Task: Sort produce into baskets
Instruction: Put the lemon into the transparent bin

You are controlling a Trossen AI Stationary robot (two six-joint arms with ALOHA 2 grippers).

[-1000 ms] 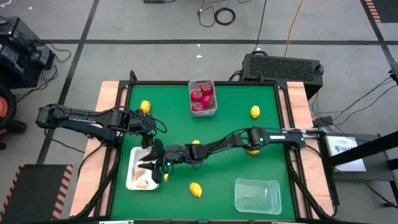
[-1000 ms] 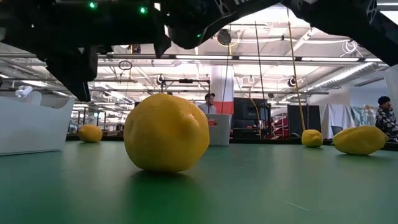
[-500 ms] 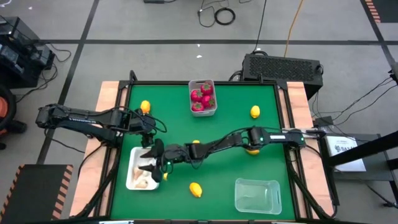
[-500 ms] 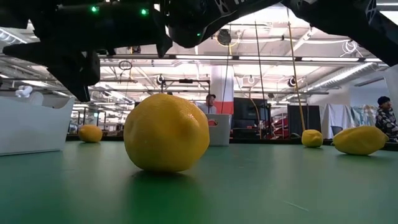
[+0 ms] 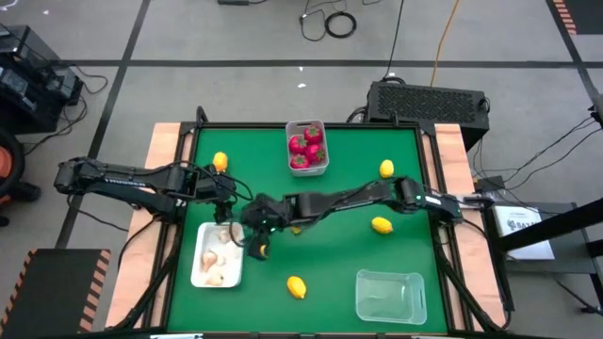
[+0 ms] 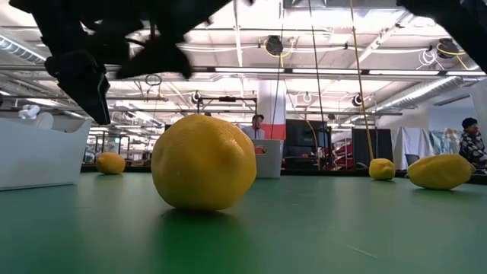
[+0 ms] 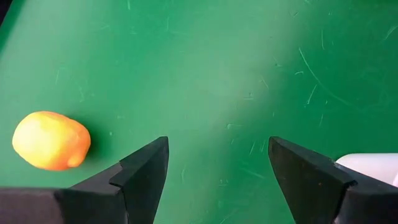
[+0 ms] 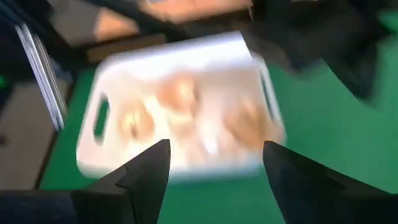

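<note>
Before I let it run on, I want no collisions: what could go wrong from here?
The right gripper, jaws open and empty, hangs beside the white tray of garlic; a careless swing could clip the tray's rim. The left gripper waits close by, so the arms could foul. A lemon lies nearby and could get knocked rolling.

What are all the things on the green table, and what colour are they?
Lemons: four in plain sight, yellow, loose on the green table.
Strawberries: several, red with green tops, in the grey-white bin at the far edge.
Garlic bulbs: several, beige, in the white tray near the left side.
Clear tub: one, see-through, near right corner.
Left gripper: open, over the table beside a lemon.
Right gripper: open, by the tray.
</note>
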